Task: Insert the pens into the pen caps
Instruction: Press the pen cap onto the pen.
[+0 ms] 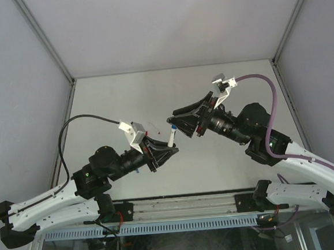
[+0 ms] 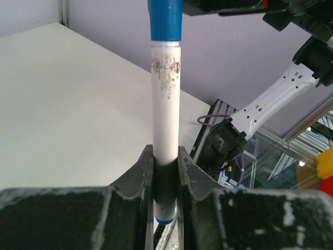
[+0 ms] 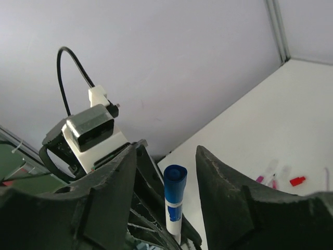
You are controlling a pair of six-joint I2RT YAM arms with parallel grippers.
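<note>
Dark fingers [image 2: 139,179] of the left hand [image 2: 165,172] fill the bottom of the left wrist view. They pinch the lower part of a pen [image 2: 165,104], which stands upright between them. Its barrel is white and scuffed with grey specks. A blue band shows low down between the fingers, and a blue cap [image 2: 165,21] sits on the pen's top end.

From the right wrist, the right hand [image 3: 167,156] is spread. Its two fingers stand either side of the blue cap [image 3: 175,185] with a gap on each side, touching nothing. Farther off, on the white counter [image 3: 291,114], lie a small red cap [image 3: 297,180] and some magenta pieces [image 3: 260,178], too small to tell whether they are pens or caps.

From above, the two hands meet over the middle of the counter [image 1: 124,99]. The left hand [image 1: 170,149] holds the pen [image 1: 170,139] tilted slightly, and the tips of the right hand [image 1: 177,124] sit just beside its capped end.
</note>
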